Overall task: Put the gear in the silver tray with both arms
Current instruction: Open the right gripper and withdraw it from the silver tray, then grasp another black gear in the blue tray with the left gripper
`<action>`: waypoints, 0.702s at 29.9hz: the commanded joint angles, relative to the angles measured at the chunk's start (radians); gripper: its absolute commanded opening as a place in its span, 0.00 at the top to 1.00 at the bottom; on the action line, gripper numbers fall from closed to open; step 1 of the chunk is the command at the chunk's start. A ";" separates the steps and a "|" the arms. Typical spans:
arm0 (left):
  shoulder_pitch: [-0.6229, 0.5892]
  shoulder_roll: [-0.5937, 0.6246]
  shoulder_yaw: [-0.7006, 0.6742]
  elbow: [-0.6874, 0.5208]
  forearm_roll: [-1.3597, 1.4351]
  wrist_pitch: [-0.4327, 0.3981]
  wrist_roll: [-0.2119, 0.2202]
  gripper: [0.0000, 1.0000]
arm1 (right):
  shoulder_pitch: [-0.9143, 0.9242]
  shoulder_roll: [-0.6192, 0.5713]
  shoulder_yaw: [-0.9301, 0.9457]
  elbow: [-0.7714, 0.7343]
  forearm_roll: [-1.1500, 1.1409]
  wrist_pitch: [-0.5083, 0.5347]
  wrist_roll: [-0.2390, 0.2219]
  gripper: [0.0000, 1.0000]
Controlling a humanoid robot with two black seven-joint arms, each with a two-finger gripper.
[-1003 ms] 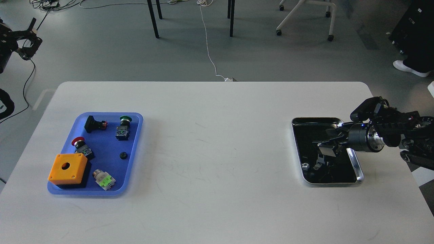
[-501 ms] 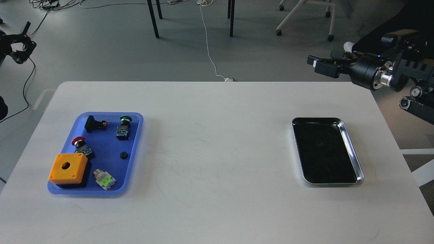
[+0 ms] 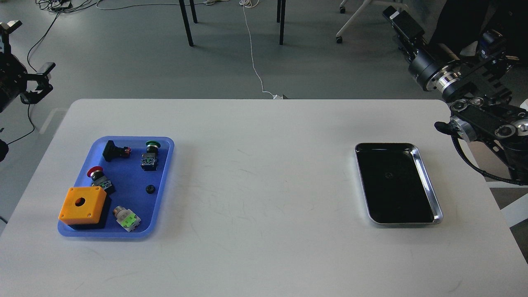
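Note:
The silver tray (image 3: 429, 185) lies on the right side of the white table; a faint small round mark shows on its dark bottom, and I cannot tell what it is. A small black gear (image 3: 150, 189) lies in the blue tray (image 3: 165, 165) on the left. My left gripper (image 3: 36, 74) is raised off the table's far left corner, with its fingers apart and empty. My right gripper (image 3: 395, 16) is raised high beyond the table's far right corner and points up and left. Its fingers overlap, so I cannot tell them apart.
The blue tray also holds an orange box (image 3: 81, 205), a red push button (image 3: 97, 175), a green push button (image 3: 150, 154), a black switch (image 3: 114, 150) and a green-white switch block (image 3: 127, 218). Chair legs and cables lie on the floor behind.
My right gripper rose from inside the silver tray, swung up and back, and is now high off the far right corner. My left gripper shifted slightly at the far left.

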 commanded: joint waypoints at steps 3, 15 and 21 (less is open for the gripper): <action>0.006 0.100 0.001 -0.260 0.227 0.000 -0.003 0.02 | -0.023 0.069 0.094 -0.069 0.202 0.037 0.000 0.00; 0.018 0.143 0.025 -0.592 0.835 0.000 -0.051 0.02 | -0.138 0.035 0.325 -0.062 0.661 0.175 0.000 0.00; 0.040 0.074 0.163 -0.596 1.286 0.080 -0.135 0.02 | -0.208 0.041 0.430 -0.014 0.690 0.244 0.000 0.00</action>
